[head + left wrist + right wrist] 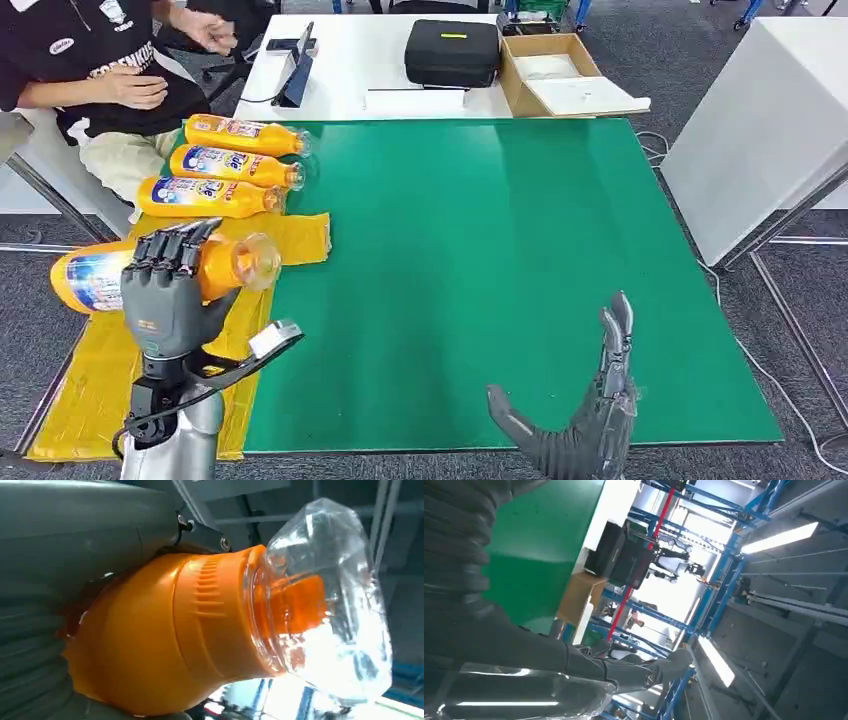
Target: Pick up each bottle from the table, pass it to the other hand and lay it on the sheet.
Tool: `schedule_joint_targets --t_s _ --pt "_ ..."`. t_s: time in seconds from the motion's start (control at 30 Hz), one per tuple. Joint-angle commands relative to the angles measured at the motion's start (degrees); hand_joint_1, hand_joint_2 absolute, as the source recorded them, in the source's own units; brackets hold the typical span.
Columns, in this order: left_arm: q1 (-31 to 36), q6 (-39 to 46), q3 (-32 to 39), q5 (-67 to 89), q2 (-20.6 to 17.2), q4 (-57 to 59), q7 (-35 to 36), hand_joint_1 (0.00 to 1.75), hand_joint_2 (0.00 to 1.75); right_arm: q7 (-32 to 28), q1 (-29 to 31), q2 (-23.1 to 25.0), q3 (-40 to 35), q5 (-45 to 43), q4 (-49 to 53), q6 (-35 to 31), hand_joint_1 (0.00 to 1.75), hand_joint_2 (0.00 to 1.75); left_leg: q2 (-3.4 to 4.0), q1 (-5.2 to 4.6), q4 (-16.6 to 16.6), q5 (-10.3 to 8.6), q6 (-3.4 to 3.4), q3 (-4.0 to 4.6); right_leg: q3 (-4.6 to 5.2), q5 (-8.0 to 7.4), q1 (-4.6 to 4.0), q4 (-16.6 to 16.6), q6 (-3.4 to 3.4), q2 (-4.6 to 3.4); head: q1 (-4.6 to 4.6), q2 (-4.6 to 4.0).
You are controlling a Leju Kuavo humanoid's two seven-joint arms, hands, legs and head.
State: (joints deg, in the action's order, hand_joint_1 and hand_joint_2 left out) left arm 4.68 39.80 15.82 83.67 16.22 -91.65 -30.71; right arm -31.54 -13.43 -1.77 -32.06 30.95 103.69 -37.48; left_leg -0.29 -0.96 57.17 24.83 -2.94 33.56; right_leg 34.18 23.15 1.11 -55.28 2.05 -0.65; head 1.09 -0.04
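Item 1, left robot hand (170,290): clamped around an orange bottle (105,278), fingers being wrapped over the body near the shoulder. The bottle is being held roughly level, clear cap (325,605) pointing toward the right robot hand, base pointing away from it. In the left wrist view the orange neck is being pressed against the palm cover.

Item 2, right robot hand (590,420): empty, fingers apart and pointing up, thumb spread to the side. It is being kept well apart from the left robot hand, over the near edge of the green worktop (500,260).

Item 3, yellow sheet (100,380): lying directly beneath the left robot hand and reaching forward of it.

Item 4, three more bottles (225,165): lying side by side beyond the left robot hand, caps toward the green surface.

Item 5, a person (100,70): seated beyond those bottles.

Step judged in hand: laying the held bottle on the sheet. Handling notes: the bottle is best being lowered level, parallel to the three already lying, in the bare stretch of sheet nearest the left robot hand. Fingers should be opened only once the body is being borne by the sheet, as a round bottle is likely to roll. The base end is heavier-looking and unsupported, so tilt is to be watched.
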Motion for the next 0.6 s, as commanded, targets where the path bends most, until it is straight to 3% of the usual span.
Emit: schedule_joint_targets --t_s 0.03,0.13,0.23,0.27,0.33,0.37,0.5,0.53,0.6 --pt "0.1 0.2 1.6 0.9 0.0 0.0 1.0 1.75 1.75 0.3 0.0 -2.2 0.0 -0.3 0.5 -2.5 0.00 1.75 0.05 0.12 0.0 0.16 0.32 -0.29 -0.32 0.12 -0.12 0.1 -0.18 0.04 0.02 0.02" --pt "-0.7 0.2 -10.1 6.3 -8.9 6.8 16.3 1.75 1.75 0.4 0.0 -2.7 -0.4 -0.5 0.0 -2.5 0.00 1.75 -0.09 0.06 -0.1 0.05 0.21 -0.22 -0.25 0.07 -0.06 0.1 -0.12 0.15 0.00 0.00" --pt "0.4 0.2 -16.3 6.3 -14.6 13.3 25.0 1.75 1.75 0.4 0.0 -2.9 -0.9 -0.7 0.0 -2.5 0.00 1.75 -0.09 0.04 -0.1 0.02 0.22 -0.25 -0.27 0.06 -0.05 0.1 -0.13 0.14 0.00 0.00" --pt "0.4 0.2 -16.3 6.3 -14.6 13.3 25.0 1.75 1.75 0.4 0.0 -2.9 -0.9 -0.7 0.0 -2.5 0.00 1.75 -0.08 0.01 -0.1 0.01 0.18 -0.20 -0.21 0.05 -0.02 0.1 -0.11 0.13 0.00 0.00" --pt "2.7 0.2 -22.2 6.3 -17.9 19.7 32.7 1.75 1.75 0.4 0.0 -3.4 -1.9 -0.7 0.0 -2.5 0.00 1.75 -0.19 0.04 -0.2 -0.02 0.24 -0.27 -0.31 0.05 -0.05 0.1 -0.14 0.25 0.00 0.00" --pt "3.8 0.2 -20.0 5.5 -17.7 22.4 30.4 1.75 1.75 0.5 0.1 -3.6 -2.1 -0.5 -0.2 -1.8 0.00 1.75 -0.25 0.07 -0.2 -0.01 0.32 -0.36 -0.43 0.08 -0.08 0.2 -0.19 0.33 0.00 0.02" --pt "6.7 0.2 -20.0 6.3 -16.5 33.3 34.1 1.75 1.75 0.6 0.8 -2.1 -1.8 -0.1 -0.5 0.9 0.00 1.75 -0.16 0.04 -0.1 -0.01 0.25 -0.29 -0.31 0.06 -0.04 0.1 -0.14 0.22 0.00 0.00" --pt "7.7 0.2 -23.7 4.0 -18.1 35.5 36.7 1.75 1.75 0.4 1.1 -1.6 -1.3 -0.2 -1.0 1.7 0.00 1.75 -0.19 0.01 -0.2 -0.04 0.21 -0.28 -0.30 0.05 -0.01 0.1 -0.12 0.24 0.00 0.00" --pt "10.6 0.2 -20.9 4.8 -16.4 44.0 34.5 1.75 1.75 0.5 2.1 -1.5 -1.4 -0.5 -2.0 2.7 0.00 1.75 -0.22 0.06 -0.2 -0.05 0.29 -0.40 -0.45 0.05 -0.06 0.2 -0.17 0.29 0.00 0.00"
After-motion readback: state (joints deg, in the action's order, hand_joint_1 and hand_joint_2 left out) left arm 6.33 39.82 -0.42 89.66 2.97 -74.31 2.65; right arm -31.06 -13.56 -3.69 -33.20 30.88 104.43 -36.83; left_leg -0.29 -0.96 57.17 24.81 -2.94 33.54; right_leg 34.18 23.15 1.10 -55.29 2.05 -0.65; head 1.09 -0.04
